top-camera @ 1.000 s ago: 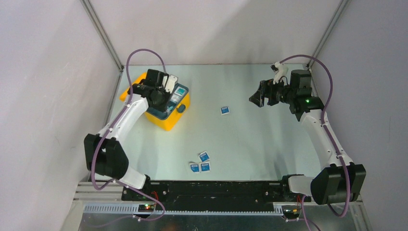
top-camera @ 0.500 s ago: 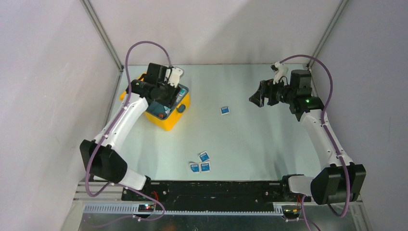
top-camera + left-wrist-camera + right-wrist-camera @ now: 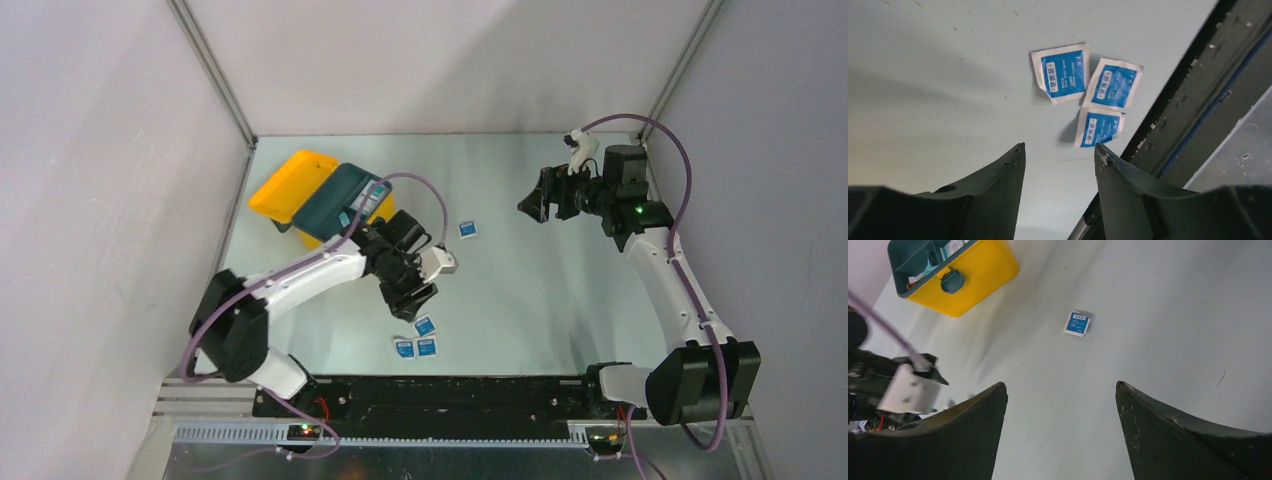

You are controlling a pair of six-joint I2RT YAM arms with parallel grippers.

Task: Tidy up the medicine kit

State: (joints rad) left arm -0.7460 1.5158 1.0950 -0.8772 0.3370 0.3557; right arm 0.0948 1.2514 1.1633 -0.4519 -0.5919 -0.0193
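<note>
The yellow medicine kit point(image 3: 292, 186) stands at the back left with its lid swung open and a dark teal tray point(image 3: 338, 200) holding small items in its body; the right wrist view shows it too point(image 3: 979, 271). Three blue-and-white packets point(image 3: 418, 340) lie together near the front edge, and the left wrist view shows them point(image 3: 1064, 74) just ahead of the fingertips. My left gripper point(image 3: 413, 304) hovers just behind them, open and empty point(image 3: 1058, 147). A single packet point(image 3: 467, 229) lies mid-table. My right gripper point(image 3: 533, 206) is held open and empty point(image 3: 1061, 385) above the right back of the table.
The dark base rail point(image 3: 440, 395) runs along the near edge, close to the three packets, and shows in the left wrist view point(image 3: 1198, 100). Grey walls enclose the table on the left, back and right. The left arm's white wrist camera point(image 3: 908, 390) appears in the right wrist view.
My left arm has swung away from the kit to the near middle, above the three packets, and its jaws have opened wider. The kit's tray is now uncovered. The right arm has not moved.
</note>
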